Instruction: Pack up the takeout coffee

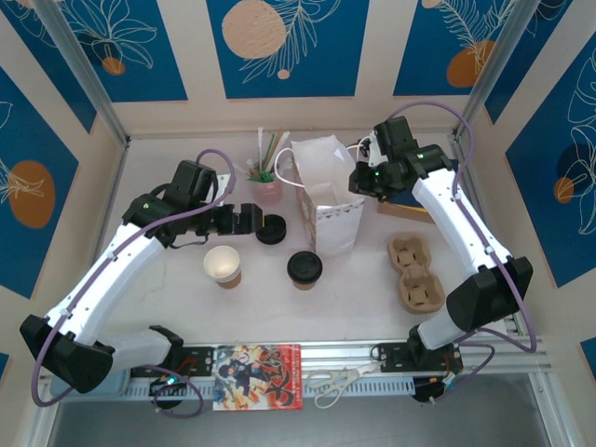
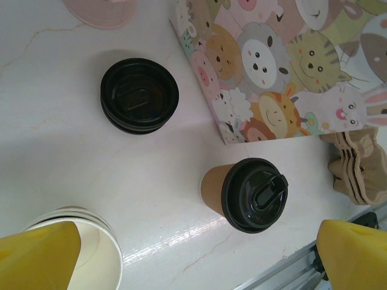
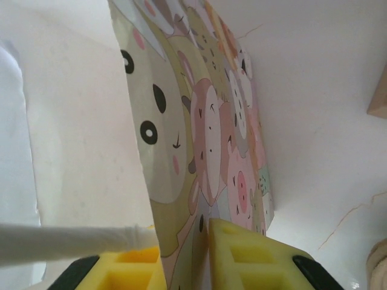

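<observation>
The takeout coffee (image 1: 222,265) stands upright and lidded on the worktop (image 1: 354,300), front left of the paper bag (image 1: 328,219), not yet packed. Behind it and to the left hangs the left gripper (image 1: 250,221), fingers spread wide and holding nothing. From its wrist camera the rim of a stack of empty paper cups sits under one yellow fingertip, not between the two.

A stack of black lids (image 1: 271,229) lies beside that gripper, and the empty cups stand to the coffee's left. The right gripper (image 3: 184,257) is clamped on the bag's printed wall at the rim, apparently holding the mouth open.

To do this step well, I would centre the open fingers round the coffee cup's wall below the lid, close gently so the paper does not buckle, lift it level, and lower it straight into the bag — clear of the string handle.

The worktop is pale and marbled. A pulp cup carrier (image 1: 416,275) lies to the right, a pink cup of straws (image 1: 265,189) behind, and a magazine (image 1: 258,375) and scissors (image 1: 335,380) on the near rail. Blue panels with leaf prints wall the cell.
</observation>
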